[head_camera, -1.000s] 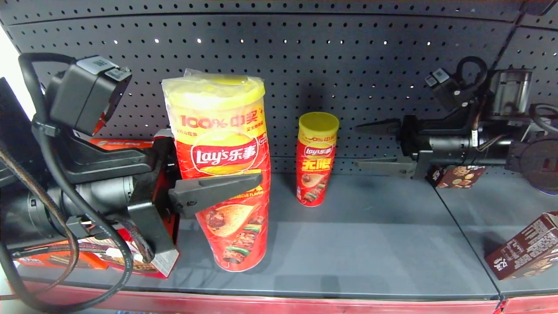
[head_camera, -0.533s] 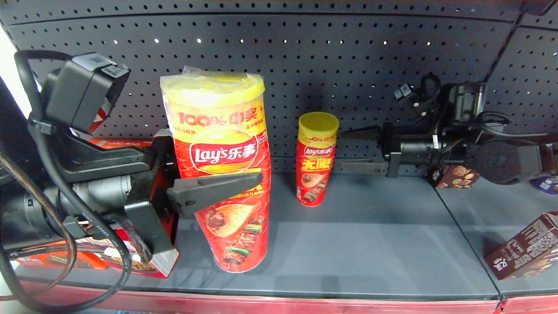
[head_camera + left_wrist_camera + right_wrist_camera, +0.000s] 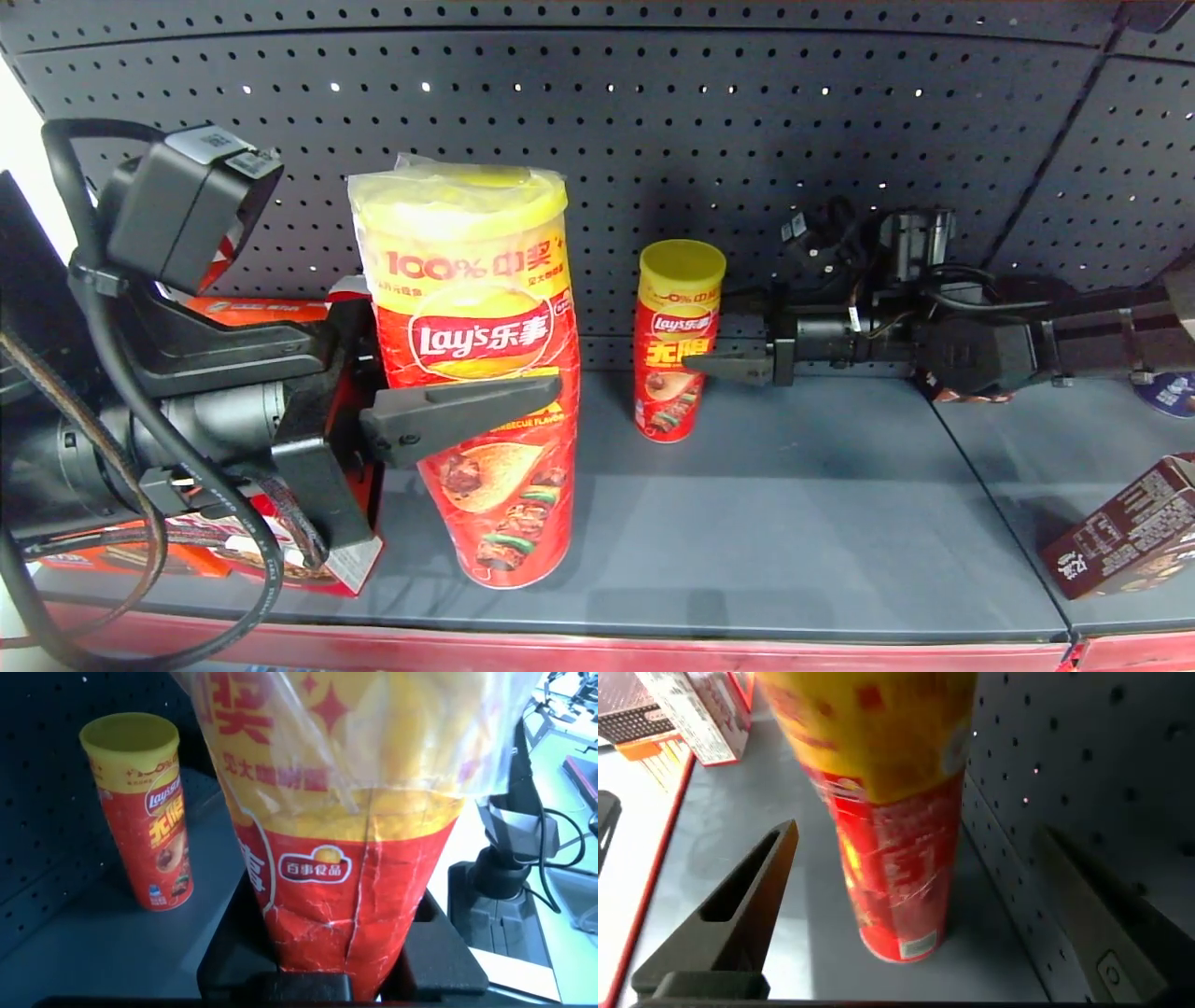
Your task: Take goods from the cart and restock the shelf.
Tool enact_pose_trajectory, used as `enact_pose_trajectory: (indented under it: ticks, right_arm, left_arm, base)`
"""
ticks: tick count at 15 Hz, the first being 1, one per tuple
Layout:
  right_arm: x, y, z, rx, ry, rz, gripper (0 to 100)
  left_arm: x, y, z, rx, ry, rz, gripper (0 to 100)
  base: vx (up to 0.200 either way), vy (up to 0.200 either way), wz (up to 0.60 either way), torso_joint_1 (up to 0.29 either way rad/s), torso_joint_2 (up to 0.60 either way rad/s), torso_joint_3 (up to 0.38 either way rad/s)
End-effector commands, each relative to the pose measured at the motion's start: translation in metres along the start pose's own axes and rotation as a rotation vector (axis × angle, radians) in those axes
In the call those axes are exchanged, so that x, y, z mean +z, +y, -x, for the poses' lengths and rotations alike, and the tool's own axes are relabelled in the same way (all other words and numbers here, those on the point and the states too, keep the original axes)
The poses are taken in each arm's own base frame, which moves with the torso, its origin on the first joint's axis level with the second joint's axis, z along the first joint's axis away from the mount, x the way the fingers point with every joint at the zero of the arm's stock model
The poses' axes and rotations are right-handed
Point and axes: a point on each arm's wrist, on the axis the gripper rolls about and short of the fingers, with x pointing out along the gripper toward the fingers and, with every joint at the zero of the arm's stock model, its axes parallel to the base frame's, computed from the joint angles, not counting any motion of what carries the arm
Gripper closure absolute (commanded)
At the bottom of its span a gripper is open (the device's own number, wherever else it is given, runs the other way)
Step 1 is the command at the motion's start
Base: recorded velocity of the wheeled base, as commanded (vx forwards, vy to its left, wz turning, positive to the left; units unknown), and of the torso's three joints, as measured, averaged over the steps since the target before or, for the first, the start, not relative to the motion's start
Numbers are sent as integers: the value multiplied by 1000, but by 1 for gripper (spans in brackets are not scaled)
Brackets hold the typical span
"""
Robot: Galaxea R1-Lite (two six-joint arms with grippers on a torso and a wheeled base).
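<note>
On shelf [image 3: 794, 523], grips big chip can [image 3: 476, 308] in closed left hand [image 3: 532, 359]; holds right hand [image 3: 915, 835] open astride small chip can [image 3: 680, 336], no contact, near pegboard [image 3: 653, 121].

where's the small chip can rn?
Head view: small chip can stands upright at the back of the shelf by the pegboard, right of the large chip can, between the open fingers of the right gripper.
</note>
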Motion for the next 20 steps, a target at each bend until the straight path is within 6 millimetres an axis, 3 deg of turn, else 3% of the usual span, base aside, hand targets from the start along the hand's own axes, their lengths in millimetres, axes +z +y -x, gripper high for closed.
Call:
enact_pose_trajectory:
  ticks: [1,12,13,18,20]
  right_arm:
    - [-15,-4,-11,15,9,-16,0]
    - [-39,-12,-53,42,-6,-3,0]
    - [-42,-12,-57,47,-15,6,100]
    - [-38,-8,-59,9,-9,-7,100]
    - [-27,0,-51,9,-13,-5,100]
  left_arm:
    - [-1,0,0,1,1,2,100]
    - [-10,1,6,28,-7,40,100]
    - [-11,2,7,29,-8,43,100]
    - [-11,2,7,29,-8,43,100]
    - [-11,2,7,29,-8,44,100]
  base:
    - [0,0,0,0,0,0]
    - [0,0,0,0,0,0]
    - [0,0,0,0,0,0]
    - [0,0,0,0,0,0]
    - [0,0,0,0,0,0]
